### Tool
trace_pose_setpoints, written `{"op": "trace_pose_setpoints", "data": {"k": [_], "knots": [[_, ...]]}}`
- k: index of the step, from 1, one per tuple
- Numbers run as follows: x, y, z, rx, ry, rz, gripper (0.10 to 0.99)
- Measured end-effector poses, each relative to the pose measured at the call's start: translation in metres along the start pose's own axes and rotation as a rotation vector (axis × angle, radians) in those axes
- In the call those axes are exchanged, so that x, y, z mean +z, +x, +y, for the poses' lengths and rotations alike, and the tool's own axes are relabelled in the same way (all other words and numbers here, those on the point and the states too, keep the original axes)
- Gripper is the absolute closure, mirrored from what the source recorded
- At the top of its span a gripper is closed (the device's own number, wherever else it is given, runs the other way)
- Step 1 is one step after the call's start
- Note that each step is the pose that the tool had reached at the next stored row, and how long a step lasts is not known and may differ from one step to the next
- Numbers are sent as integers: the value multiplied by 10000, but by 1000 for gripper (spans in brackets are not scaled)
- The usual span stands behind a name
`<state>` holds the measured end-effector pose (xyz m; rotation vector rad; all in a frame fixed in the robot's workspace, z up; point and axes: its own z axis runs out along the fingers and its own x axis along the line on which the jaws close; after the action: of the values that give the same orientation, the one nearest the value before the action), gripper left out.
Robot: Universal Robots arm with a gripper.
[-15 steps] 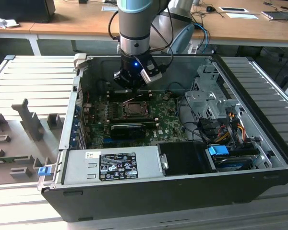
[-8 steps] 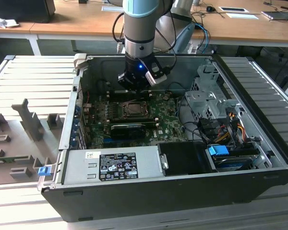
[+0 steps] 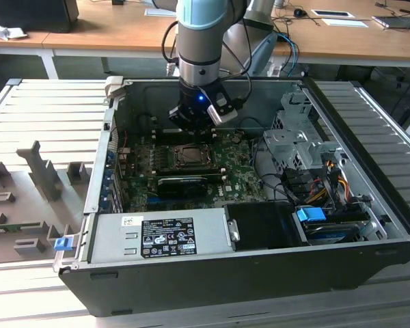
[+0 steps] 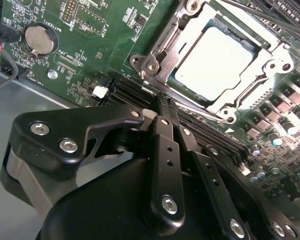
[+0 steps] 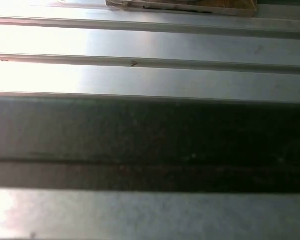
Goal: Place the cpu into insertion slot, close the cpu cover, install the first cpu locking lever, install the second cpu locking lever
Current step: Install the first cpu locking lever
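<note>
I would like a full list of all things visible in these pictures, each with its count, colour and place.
computer case: one, black, open, on the slatted grey table.
motherboard: one, green, on the case floor.
cpu: one, pale silver, seated in the insertion slot.
cpu cover: one, silver frame, lying around the cpu.
coin battery: one, silver, on the board.
power supply: one, grey, front of the case.
drive cage: one, silver, the exterior view's right.
desks: wooden, behind.
gripper: one, black, fingers together, tip near the slot's edge.

Pale square cpu (image 4: 221,59) flat in insertion slot (image 4: 155,60), cpu cover (image 4: 270,55) closed
</note>
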<state>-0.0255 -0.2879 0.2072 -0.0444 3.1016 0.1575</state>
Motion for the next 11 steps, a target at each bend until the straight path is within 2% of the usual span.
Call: {"op": "trace_pose_setpoints", "data": {"k": [11], "knots": [[24, -6, -13, 1, -1, 0, 980]]}}
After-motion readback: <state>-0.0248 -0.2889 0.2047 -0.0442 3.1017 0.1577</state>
